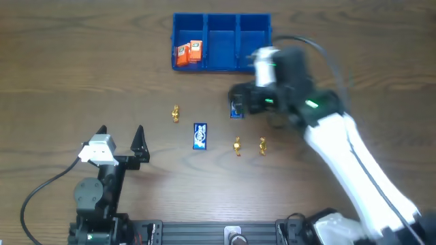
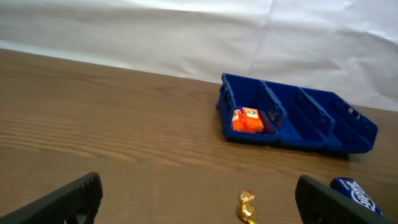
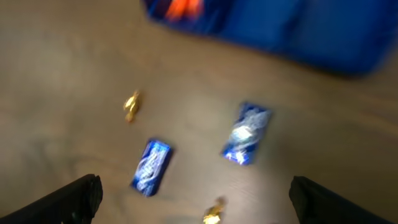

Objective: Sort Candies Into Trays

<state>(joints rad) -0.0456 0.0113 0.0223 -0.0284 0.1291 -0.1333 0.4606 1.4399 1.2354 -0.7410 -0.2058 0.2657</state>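
Blue three-bin tray (image 1: 222, 44) — orange candies (image 1: 189, 53) in left bin; two blue candies (image 1: 200, 136), three gold candies (image 1: 237, 145) scattered outside.

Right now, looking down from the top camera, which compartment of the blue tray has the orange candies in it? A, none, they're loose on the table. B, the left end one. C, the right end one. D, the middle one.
B: the orange candies lie inside the blue tray, in its leftmost compartment in the top view, and the middle compartment next to them shows a bare floor.
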